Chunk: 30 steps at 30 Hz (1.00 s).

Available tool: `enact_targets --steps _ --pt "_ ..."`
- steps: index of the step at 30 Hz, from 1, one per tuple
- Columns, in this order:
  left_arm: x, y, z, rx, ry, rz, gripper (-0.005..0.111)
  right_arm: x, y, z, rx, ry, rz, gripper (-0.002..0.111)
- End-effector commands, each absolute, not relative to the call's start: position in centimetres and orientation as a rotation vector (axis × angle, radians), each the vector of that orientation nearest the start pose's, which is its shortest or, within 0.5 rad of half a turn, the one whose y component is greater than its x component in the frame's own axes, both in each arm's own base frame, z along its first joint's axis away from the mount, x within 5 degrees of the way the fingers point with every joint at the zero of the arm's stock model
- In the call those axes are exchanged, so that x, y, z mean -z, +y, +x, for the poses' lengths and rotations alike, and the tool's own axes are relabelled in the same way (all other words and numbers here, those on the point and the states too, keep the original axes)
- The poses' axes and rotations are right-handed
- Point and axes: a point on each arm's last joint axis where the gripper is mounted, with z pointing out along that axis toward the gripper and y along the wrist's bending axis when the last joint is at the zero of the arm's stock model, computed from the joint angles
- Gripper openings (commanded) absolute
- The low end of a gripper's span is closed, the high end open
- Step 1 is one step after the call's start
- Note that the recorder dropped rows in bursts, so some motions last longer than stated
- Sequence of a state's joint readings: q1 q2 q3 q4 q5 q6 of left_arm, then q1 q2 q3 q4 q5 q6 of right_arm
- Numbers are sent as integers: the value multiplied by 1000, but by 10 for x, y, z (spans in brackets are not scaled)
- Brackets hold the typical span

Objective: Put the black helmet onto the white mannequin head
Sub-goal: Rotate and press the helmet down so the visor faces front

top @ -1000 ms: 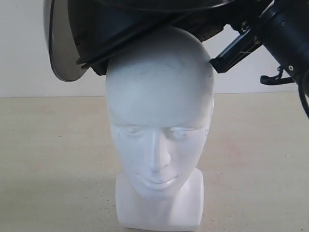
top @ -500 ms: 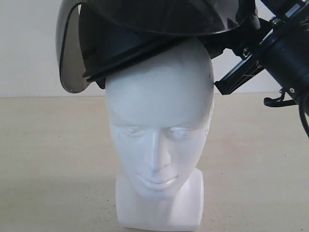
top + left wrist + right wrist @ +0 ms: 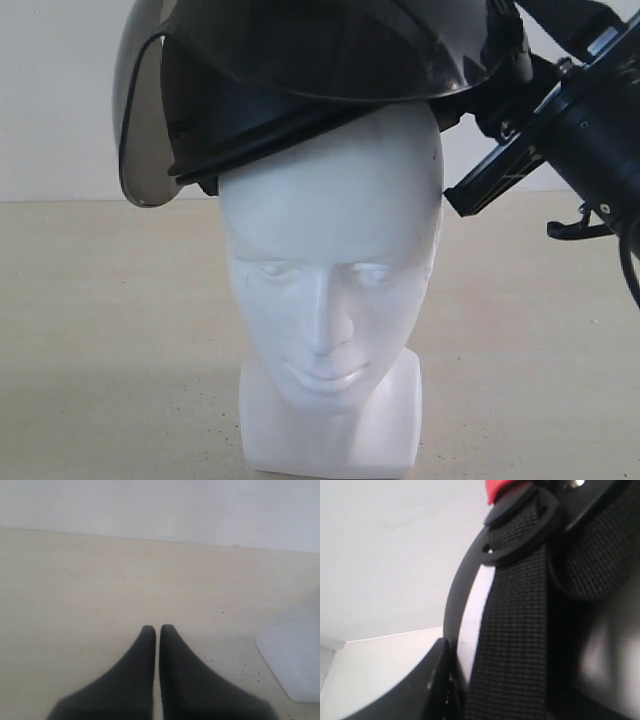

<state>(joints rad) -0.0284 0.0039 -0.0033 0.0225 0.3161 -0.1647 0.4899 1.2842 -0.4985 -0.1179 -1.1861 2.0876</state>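
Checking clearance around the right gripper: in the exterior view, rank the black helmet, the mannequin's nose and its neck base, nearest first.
1. black helmet: top, held at its right side by the right gripper.
2. mannequin's nose: centre, below.
3. neck base: bottom, on the table.

This looks like a robotics lab bench, not a home or shop. A plain pale table (image 3: 100, 330), lightly speckled, runs back to a blank white wall (image 3: 50, 100). The only prop standing on it is a white foam head (image 3: 330, 260). A black robot arm (image 3: 590, 130) reaches in from the side to the helmet (image 3: 300, 60) on top
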Motion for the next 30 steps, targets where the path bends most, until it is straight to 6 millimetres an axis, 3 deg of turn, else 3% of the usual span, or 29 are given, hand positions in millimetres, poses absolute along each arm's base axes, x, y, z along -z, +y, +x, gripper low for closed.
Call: enact_targets --steps 1,20,30 --pt "-184 -1 54 118 1800 -104 4 -301 123 201 -2295 1136 833 0" --pt "-184 -1 54 118 1800 -104 4 -302 122 192 -2296 1165 783 0" --pt "-184 -1 54 118 1800 -104 4 -282 109 177 -2257 1170 885 0"
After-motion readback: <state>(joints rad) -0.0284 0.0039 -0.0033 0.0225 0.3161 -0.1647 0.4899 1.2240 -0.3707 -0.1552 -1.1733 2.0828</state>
